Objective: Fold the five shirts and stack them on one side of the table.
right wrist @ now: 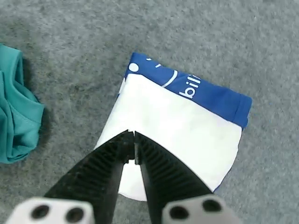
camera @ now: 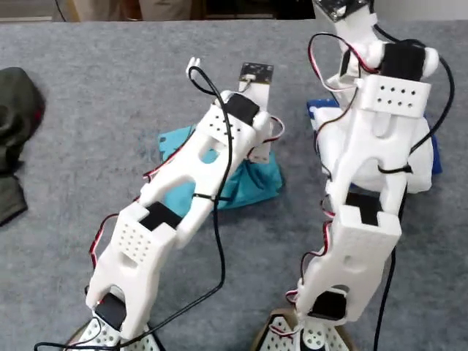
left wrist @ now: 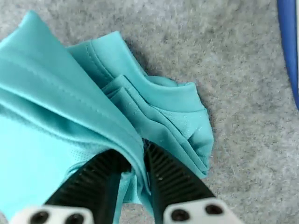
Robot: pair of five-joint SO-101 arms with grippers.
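The left gripper is closed on a fold of the teal shirt, with the cloth pinched between its ribbed black fingers. The shirt lies near the middle of the grey table, bunched and rumpled rather than flat. Several layered hems are stacked toward its right edge, and the left arm stretches over it from the near side.

To the right of it, apart from the teal cloth, sits a white and blue shirt folded into a neat rectangle. White is on top, and a blue band shows along the far edge. The right gripper hangs over this shirt's left edge with its fingers drawn together at the tips. I cannot tell whether any cloth is caught between them. The right arm crosses above the shirt and hides much of it in the high view.

At the far left edge of the table lies a dark shirt, crumpled in a heap and well apart from the other two.
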